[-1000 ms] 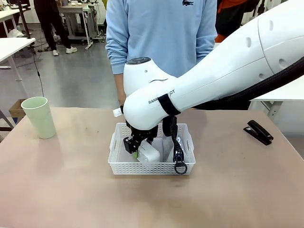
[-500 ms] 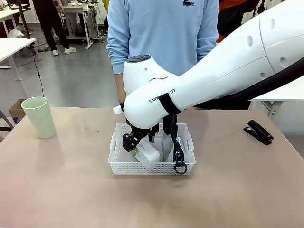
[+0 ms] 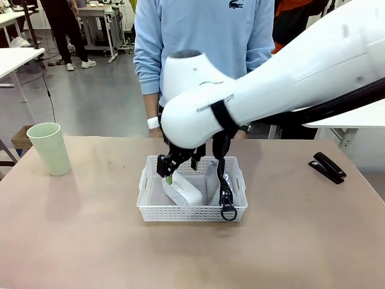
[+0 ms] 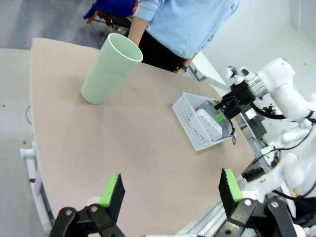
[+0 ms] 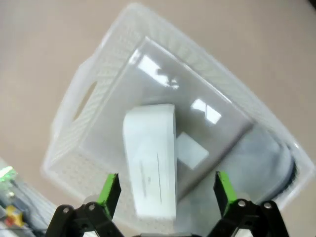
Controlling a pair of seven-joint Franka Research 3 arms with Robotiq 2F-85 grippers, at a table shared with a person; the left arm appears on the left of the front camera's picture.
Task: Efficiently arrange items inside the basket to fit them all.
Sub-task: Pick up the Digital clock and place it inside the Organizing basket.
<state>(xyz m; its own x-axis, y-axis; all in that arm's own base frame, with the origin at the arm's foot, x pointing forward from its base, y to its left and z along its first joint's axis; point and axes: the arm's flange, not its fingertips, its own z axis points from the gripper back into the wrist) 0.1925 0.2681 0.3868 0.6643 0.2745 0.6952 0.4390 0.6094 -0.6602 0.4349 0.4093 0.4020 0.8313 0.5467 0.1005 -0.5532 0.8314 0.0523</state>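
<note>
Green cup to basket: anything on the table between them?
Bare tabletop between the pale green cup and the white basket, as the front view shows.

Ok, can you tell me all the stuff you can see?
Perforated plastic basket: one, white, table's middle.
Rounded rectangular device: one, white, inside the basket.
Zip pouch: one, grey, in the basket beside the device.
Tall cup: one, pale green, table's left.
Stapler: one, black, table's right.
Table: one, tan, under everything.
Person: one, light blue sweatshirt, far side.
Right gripper: one, black with green pads, open above the device.
Left gripper: one, same colours, open over the table.
</note>
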